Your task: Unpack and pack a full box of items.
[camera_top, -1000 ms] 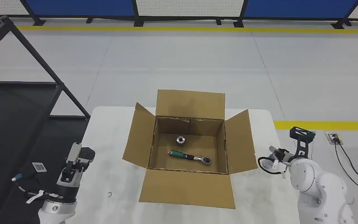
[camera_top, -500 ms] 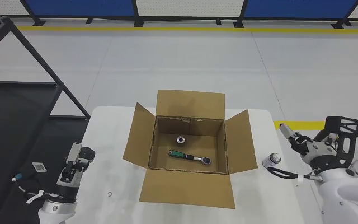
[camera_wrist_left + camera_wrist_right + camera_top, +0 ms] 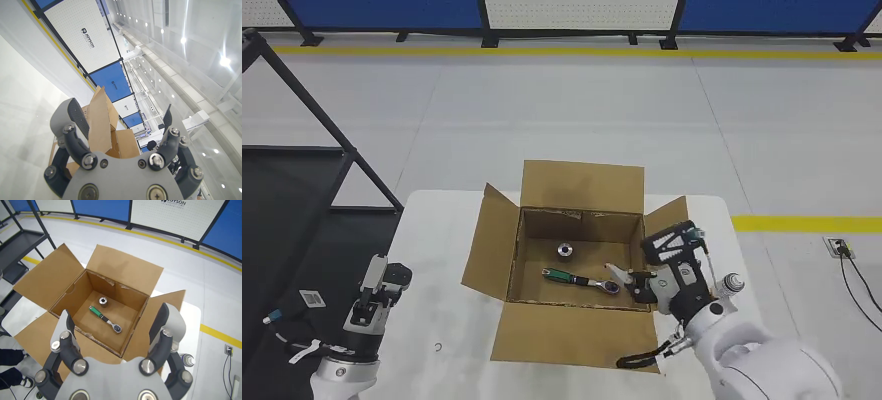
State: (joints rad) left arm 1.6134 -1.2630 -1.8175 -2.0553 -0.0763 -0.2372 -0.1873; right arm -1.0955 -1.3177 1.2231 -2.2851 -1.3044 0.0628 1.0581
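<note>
Peeking past the right fingers point(image 3: 169, 318), spray can point(image 3: 186, 358) sits half-hidden.

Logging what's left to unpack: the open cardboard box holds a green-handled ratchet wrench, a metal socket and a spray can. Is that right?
Not quite. The spray can stands on the table outside the cardboard box, as the right wrist view shows. The open box holds just the green-handled ratchet wrench and the metal socket.
</note>
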